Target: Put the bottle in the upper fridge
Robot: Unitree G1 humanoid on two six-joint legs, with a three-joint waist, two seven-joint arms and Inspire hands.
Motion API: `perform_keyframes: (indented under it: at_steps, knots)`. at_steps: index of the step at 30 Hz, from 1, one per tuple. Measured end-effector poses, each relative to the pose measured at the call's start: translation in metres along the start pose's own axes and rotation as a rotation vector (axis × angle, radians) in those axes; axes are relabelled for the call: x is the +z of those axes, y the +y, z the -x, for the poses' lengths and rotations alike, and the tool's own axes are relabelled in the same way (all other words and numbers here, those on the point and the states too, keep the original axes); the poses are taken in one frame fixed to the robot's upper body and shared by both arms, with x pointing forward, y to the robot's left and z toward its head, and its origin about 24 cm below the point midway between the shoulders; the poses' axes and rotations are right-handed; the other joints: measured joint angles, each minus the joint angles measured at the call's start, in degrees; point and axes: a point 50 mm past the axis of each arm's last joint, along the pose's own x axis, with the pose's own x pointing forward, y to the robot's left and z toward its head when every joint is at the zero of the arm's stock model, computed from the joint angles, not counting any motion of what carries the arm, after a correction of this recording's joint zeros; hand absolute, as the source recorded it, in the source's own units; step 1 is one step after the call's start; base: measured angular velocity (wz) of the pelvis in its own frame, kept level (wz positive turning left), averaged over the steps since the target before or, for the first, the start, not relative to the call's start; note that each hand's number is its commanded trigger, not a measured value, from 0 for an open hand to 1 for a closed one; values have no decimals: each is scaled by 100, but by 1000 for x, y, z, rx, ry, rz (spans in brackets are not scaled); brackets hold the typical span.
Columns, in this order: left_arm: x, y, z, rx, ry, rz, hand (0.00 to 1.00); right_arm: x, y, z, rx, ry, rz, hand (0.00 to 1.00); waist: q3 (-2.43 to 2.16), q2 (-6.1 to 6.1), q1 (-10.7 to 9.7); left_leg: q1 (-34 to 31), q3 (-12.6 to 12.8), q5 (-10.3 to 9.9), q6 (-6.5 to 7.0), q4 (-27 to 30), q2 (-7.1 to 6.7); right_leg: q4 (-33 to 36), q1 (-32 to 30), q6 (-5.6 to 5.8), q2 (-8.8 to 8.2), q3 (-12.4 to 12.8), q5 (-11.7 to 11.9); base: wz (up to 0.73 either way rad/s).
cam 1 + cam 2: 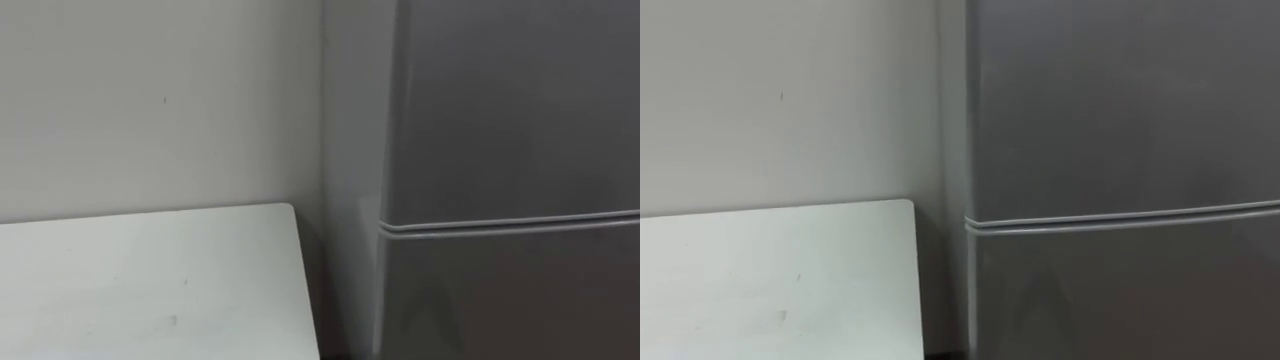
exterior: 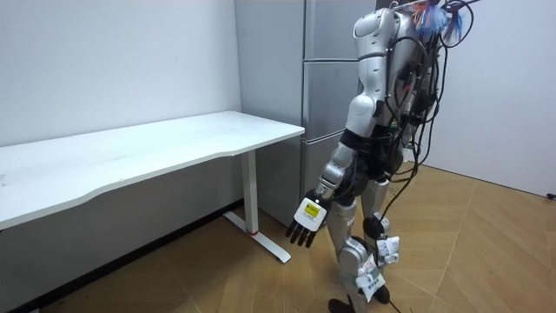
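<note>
Robot stands facing the closed fridge [image 1: 500,290], just beside the white worktop [image 1: 150,285]; left hand [image 2: 306,226] hangs at its side, fingers relaxed and empty, probably free to pull the upper door [image 1: 1120,100]; bottle's whereabouts cannot be told.

A plain white wall [image 2: 113,61] runs behind a long white table [image 2: 130,152]. The table top has a wavy front edge and rests on a white leg [image 2: 252,196] with a flat foot. Its far end sits just beside a tall grey fridge [image 1: 510,120], and a seam crosses the fridge front between two doors. Another white wall [image 2: 512,87] stands at the room view's right. The floor [image 2: 486,252] is light wood, with boards laid at angles. The light is even.
</note>
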Motion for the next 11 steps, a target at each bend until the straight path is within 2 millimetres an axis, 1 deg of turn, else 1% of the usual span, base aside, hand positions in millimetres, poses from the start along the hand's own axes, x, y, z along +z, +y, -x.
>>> perform_keyframes:
  at_steps: [5,11]
  knots:
    - [7,-13,-2,-38,-20,-11,0,0,6,1,53,-5,-16,0,37,73,82,-11,-2,0,0,-4,-1,-8,-11,0,8,3,0,0]
    - [5,-14,-2,-38,-12,-19,0,-1,12,2,104,-1,0,0,37,78,92,-28,-32,0,0,-3,-6,-25,-14,-1,19,-12,-2,0]
